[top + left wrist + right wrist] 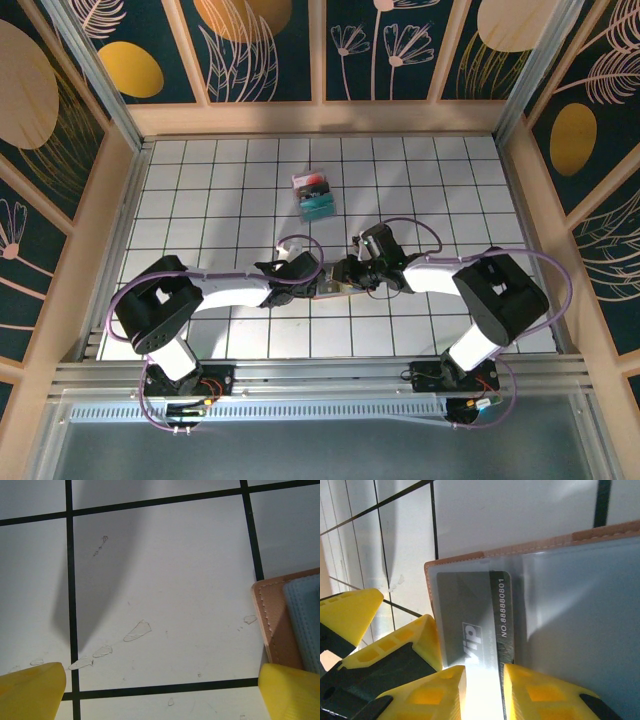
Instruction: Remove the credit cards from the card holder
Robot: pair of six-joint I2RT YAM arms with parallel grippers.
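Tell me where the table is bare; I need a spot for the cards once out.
Bare tiles lie left of the teal pack to the left wall, and right of it to the right wall. Crowded: the middle, where the left gripper and right gripper meet over the card holder.

We find free room on the white gridded tabletop [200, 190] at the left, the far right and the near row of tiles. A teal rectangular pack with red and black parts [316, 196] stands alone at the back centre. Both white arms meet mid-table over the pinkish-tan leather card holder [272, 625], closing that lane. Between the left gripper's [162, 690] wide yellow jaws lies bare tile, the holder's edge just beside one jaw. Wood-framed walls [120, 200] shut three sides.
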